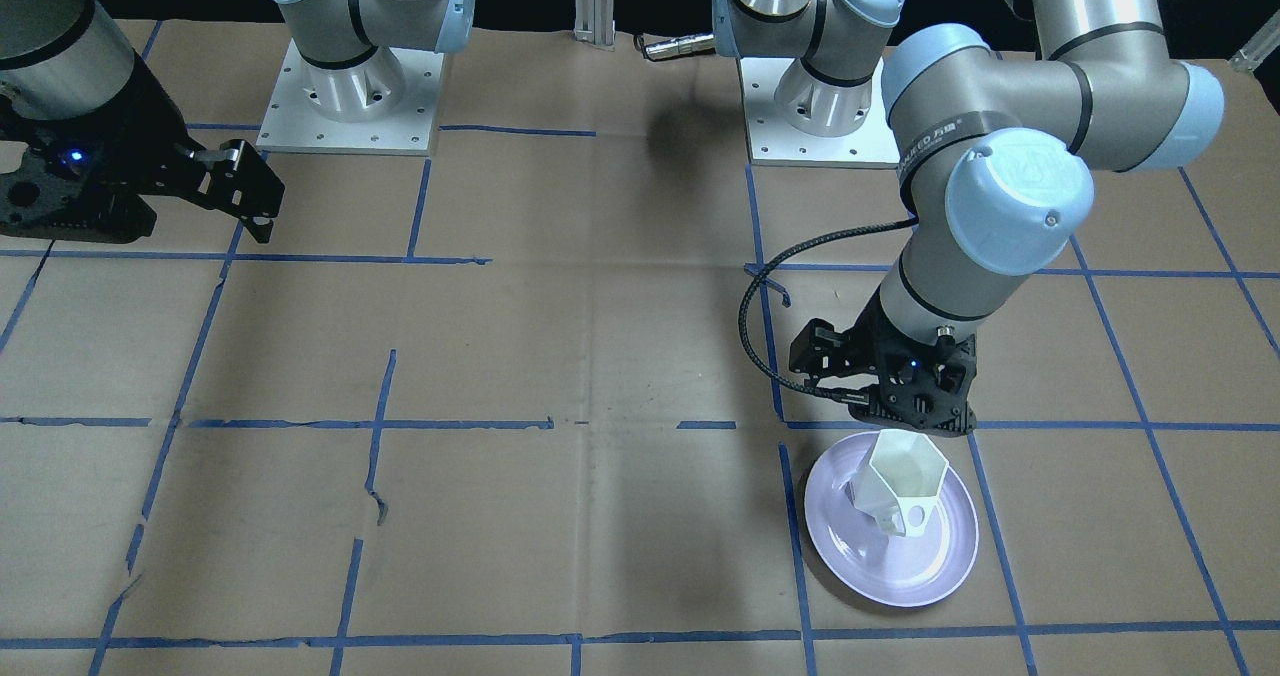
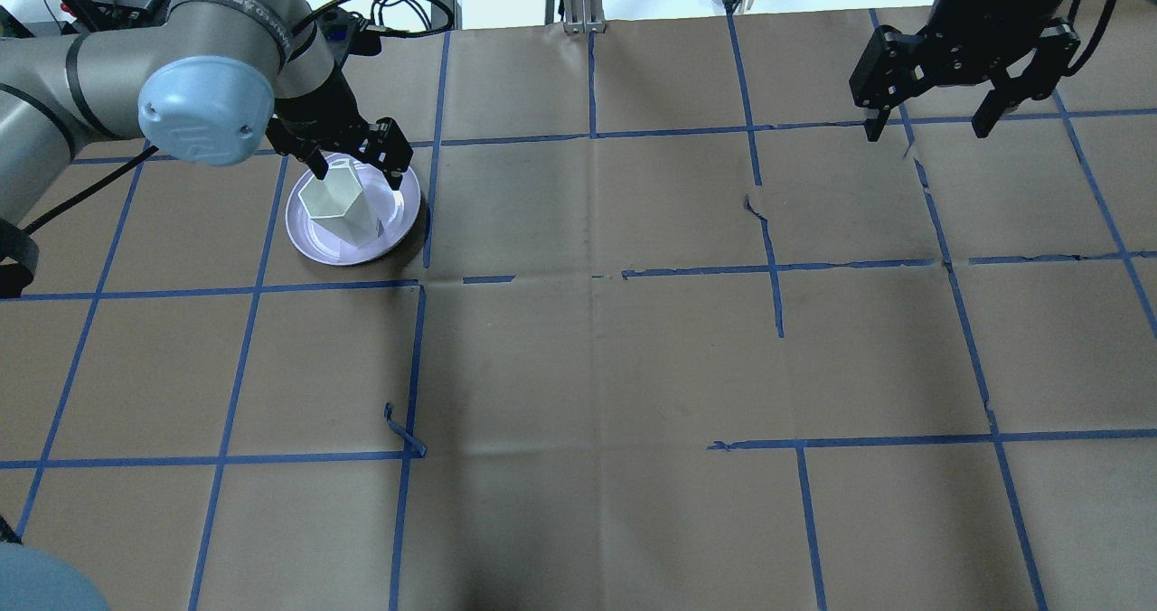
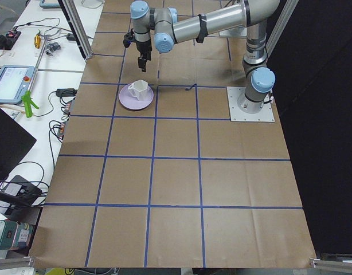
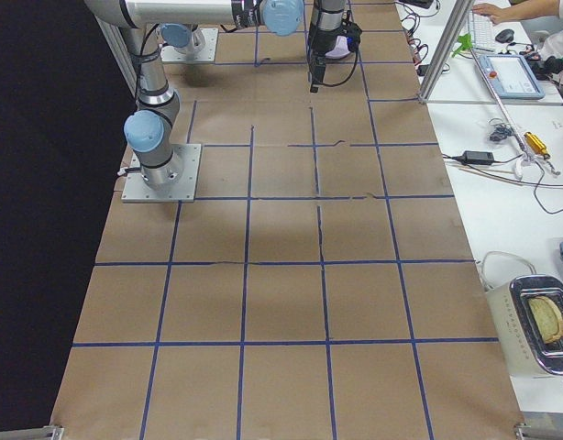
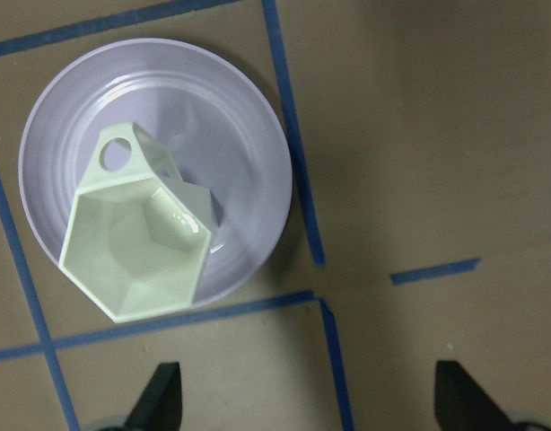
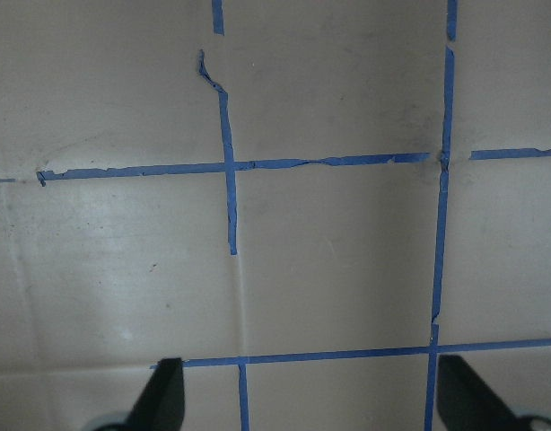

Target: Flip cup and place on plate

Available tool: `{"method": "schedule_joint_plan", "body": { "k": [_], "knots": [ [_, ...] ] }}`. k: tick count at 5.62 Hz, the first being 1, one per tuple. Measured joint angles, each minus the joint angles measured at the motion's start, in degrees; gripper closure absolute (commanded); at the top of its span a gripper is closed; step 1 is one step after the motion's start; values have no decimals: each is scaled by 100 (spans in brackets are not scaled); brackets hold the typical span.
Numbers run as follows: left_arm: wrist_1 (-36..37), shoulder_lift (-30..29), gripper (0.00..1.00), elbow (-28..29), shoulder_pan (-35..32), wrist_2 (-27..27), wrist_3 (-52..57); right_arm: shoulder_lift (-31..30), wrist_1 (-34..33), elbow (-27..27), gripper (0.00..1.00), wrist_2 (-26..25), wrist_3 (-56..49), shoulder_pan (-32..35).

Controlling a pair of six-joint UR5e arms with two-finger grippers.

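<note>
The white faceted cup (image 1: 905, 481) stands upright, mouth up, on the pale lavender plate (image 1: 930, 566), off-centre toward the plate's robot-side rim, with its loop handle pointing away from the robot. It also shows in the overhead view (image 2: 342, 209) and the left wrist view (image 5: 136, 247). My left gripper (image 2: 357, 166) is open and empty, hovering well above the cup's rim on the robot side; its fingertips (image 5: 159, 395) do not touch the cup. My right gripper (image 2: 929, 127) is open and empty, raised far off on the other side of the table.
Brown paper with a blue tape grid (image 2: 592, 277) covers the table. The two arm bases (image 1: 350, 86) stand at the robot's edge. A loose curl of tape (image 2: 402, 430) lies on the paper.
</note>
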Motion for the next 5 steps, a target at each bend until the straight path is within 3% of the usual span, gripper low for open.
{"method": "schedule_joint_plan", "body": {
  "k": [2, 5],
  "knots": [
    [-1008, 754, 2, 348, -126, -59, -306, 1, 0, 0, 0, 0, 0, 0],
    [-1348, 1212, 2, 381, -135, -75, -334, 0, 0, 0, 0, 0, 0, 0]
  ]
}}
